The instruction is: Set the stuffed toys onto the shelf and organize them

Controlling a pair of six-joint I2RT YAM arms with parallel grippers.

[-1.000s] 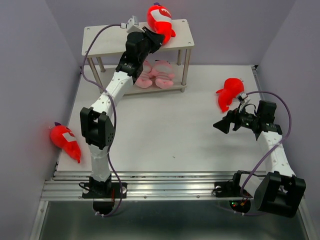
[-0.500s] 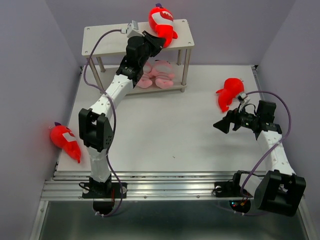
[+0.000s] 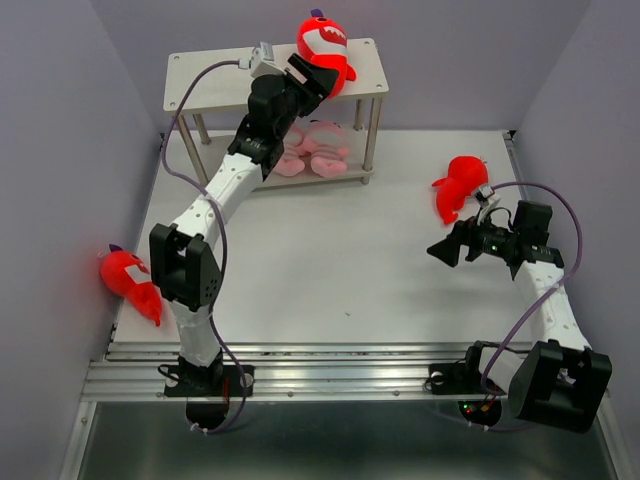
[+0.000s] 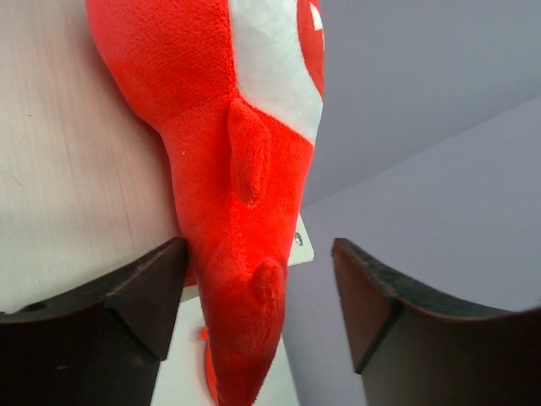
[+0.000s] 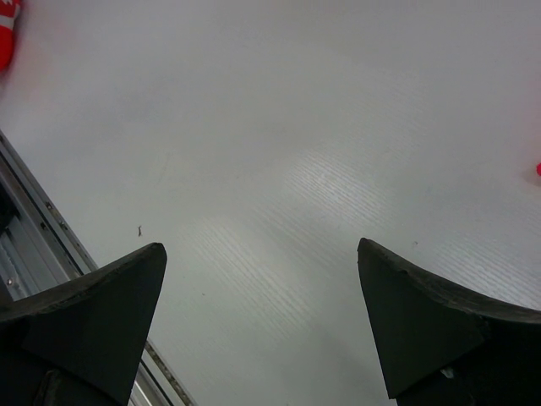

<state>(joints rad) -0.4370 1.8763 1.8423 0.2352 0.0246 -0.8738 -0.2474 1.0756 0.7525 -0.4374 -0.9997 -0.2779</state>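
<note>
Pale grained table (image 3: pixel 330 260) — a fuzzy red shark (image 3: pixel 322 45) lies on the smooth top board of the shelf (image 3: pixel 200 85), tail between parted jaws of the left gripper (image 4: pixel 258 254); the right gripper (image 5: pixel 260 247) gapes wide.

The shark (image 4: pixel 211 101) on the shelf (image 4: pixel 68 169) is short-pile red plush with a white cloth patch, soft and matt. The shelf's board looks like pale, faintly grained laminate; its legs (image 3: pixel 371 140) are thin metal. The bench (image 5: pixel 279 169) below the shelf is matt white with fine linear grain. The jaws are dull black plastic.
</note>
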